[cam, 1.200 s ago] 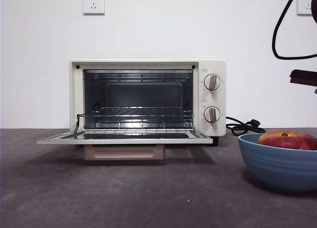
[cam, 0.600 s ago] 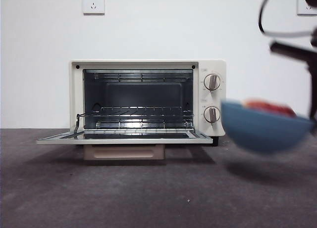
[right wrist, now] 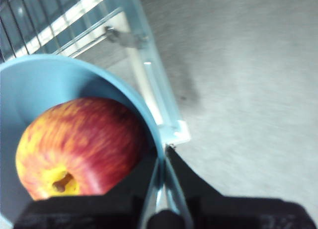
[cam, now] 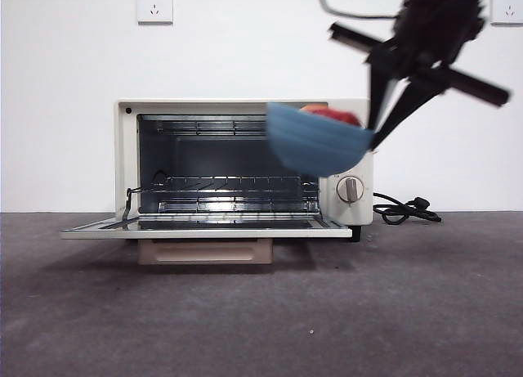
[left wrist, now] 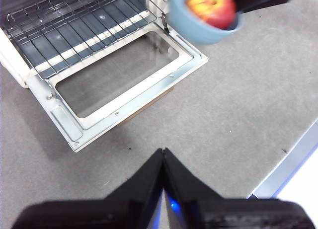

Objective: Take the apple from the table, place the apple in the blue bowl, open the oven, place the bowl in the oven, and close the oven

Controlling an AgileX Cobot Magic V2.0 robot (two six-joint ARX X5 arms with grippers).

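While our right gripper [right wrist: 161, 177] pinches the blue bowl's [cam: 315, 144] tilted rim, left gripper [left wrist: 163, 162] clenched empty, the apple [right wrist: 79, 147] could spill.

The oven [cam: 245, 168] cavity gapes wide, its door [cam: 204, 228] lying flat in front. A wire rack [cam: 237, 185] crosses the cavity halfway up. The bowl [cam: 315, 140], held aloft, hangs before the opening's upper right corner. Bare table [cam: 409, 311] lies to the right.
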